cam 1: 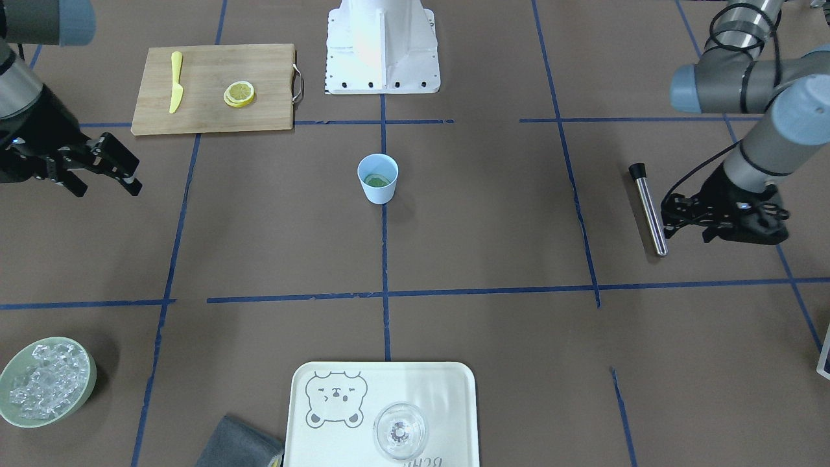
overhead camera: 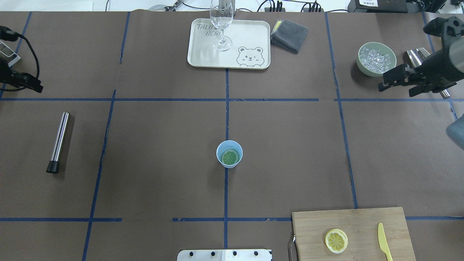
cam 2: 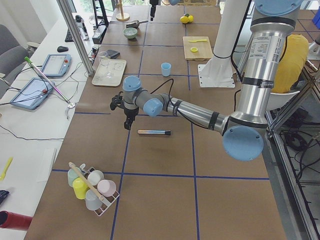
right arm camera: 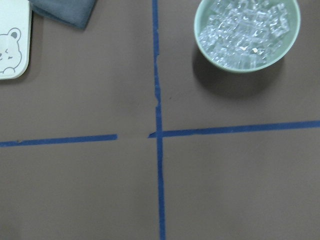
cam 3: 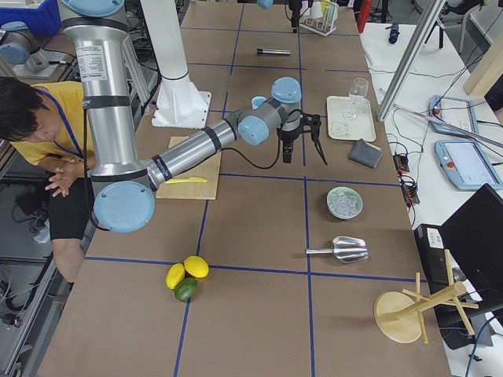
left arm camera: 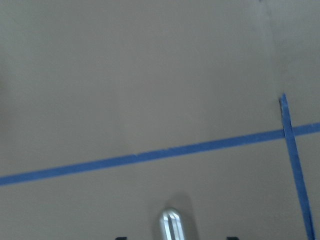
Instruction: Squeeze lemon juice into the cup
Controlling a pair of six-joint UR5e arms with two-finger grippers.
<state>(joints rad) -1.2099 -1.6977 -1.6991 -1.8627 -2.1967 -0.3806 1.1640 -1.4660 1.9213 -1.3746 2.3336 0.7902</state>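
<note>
A lime slice (overhead camera: 231, 157) is seen lying flat inside the cup (overhead camera: 219, 156), at the middle of the counter (overhead camera: 163, 163), roughly midway between both arms. The right pincer (overhead camera: 382, 82) is held open and empty. The left pincer (cam 1: 668, 224), likewise spread and empty, is poised beside a steel rod (cam 1: 650, 211).

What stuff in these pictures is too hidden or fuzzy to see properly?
- Juice in the cup: overhead view, the lime slice covers the bottom.
- The left gripper: overhead view, the left edge cuts most of it off.
- The metal rod: left wrist view, blurred, cut by the bottom edge.
- Writing on the tray: front view, bottom edge cuts it.
</note>
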